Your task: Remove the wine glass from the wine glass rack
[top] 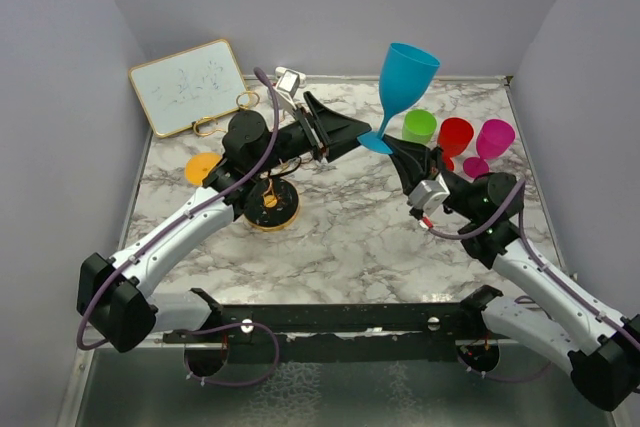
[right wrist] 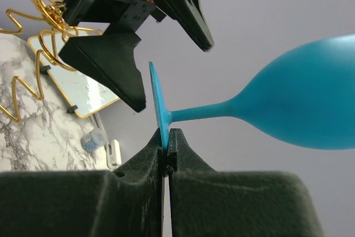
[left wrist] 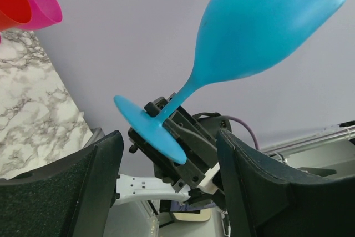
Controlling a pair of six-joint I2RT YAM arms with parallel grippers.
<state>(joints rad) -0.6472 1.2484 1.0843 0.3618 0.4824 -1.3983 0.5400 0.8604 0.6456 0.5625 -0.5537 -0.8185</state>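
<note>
- Marble-veined table top (top: 350, 237), spread below the left gripper (top: 352, 133) and the right gripper (top: 398, 147).
- To the near left of the left gripper, partly hidden under its arm: wine glass rack (top: 272, 209), round base on the marble.
- Further left of that gripper: orange glass (top: 203, 168).
- Beyond it, by the far left corner: gold-framed whiteboard (top: 190, 87).
- Just beyond and right of the right gripper, in a row: green cup (top: 419, 126), red glass (top: 455, 137), magenta glass (top: 493, 139).
</note>
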